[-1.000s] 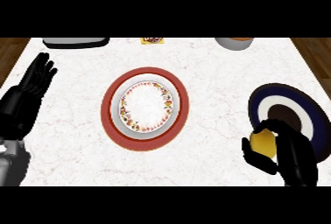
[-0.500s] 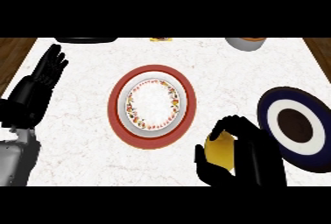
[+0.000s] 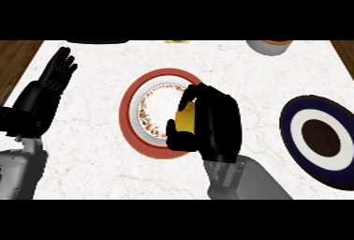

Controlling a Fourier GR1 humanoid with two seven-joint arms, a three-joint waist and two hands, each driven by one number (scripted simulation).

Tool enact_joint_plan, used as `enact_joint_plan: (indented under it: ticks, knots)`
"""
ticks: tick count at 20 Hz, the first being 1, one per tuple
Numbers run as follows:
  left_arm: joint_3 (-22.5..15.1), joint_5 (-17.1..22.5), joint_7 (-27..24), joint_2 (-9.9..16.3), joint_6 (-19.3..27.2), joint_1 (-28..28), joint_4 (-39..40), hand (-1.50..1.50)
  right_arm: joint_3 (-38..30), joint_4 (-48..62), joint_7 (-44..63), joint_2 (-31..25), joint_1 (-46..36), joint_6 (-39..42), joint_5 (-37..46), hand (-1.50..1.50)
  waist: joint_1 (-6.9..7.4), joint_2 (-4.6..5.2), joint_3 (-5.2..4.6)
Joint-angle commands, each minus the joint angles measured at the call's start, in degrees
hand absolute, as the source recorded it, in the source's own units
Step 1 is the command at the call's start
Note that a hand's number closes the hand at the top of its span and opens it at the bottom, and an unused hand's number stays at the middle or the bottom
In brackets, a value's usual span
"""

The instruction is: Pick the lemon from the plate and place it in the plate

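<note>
One lemon (image 3: 185, 118), likely light, firm and slick-skinned, sits wrapped in the right hand (image 3: 207, 123) above the red-rimmed plate (image 3: 160, 112) at the table's (image 3: 97, 154) middle. Curled fingers grip round its middle; the left hand (image 3: 43, 96) rests spread near the left edge.

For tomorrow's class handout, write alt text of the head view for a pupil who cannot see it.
The right hand, curled round a yellow lemon, hangs over the red-rimmed plate at the middle of the white counter. A dark blue plate lies to the right; the left hand rests open at the left edge.
</note>
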Motion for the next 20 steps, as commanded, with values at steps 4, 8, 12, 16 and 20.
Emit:
enact_joint_plan:
  ticks: [4,8,12,16,20]
  knots:
    - [0.57,-0.43,2.73,0.53,-0.3,-1.68,-1.64,0.0,-0.04,25.14,0.61,0.15,-14.8,-13.04,-8.38,1.5,0.81,0.16,0.04]
    - [-0.18,-1.04,1.57,-1.38,0.13,1.61,-3.07,0.0,1.3,35.1,-0.77,0.15,-19.18,-17.48,-11.8,1.5,0.79,0.11,0.04]
    - [-0.07,-0.11,0.17,-1.72,-1.37,0.28,-0.85,0.0,3.09,47.1,-5.04,0.15,-24.83,-18.1,-18.21,1.5,1.82,0.51,0.01]
    - [-2.21,-2.93,2.8,-2.39,0.51,-2.07,-2.2,0.0,2.48,50.9,-3.32,0.15,-25.68,-27.9,-24.87,-1.5,3.27,0.78,0.07]
    - [-2.49,-1.83,1.57,-3.14,-1.05,-3.69,-0.42,0.0,4.75,54.17,-11.08,0.15,-23.88,-32.75,-33.03,-1.5,4.07,1.24,0.08]
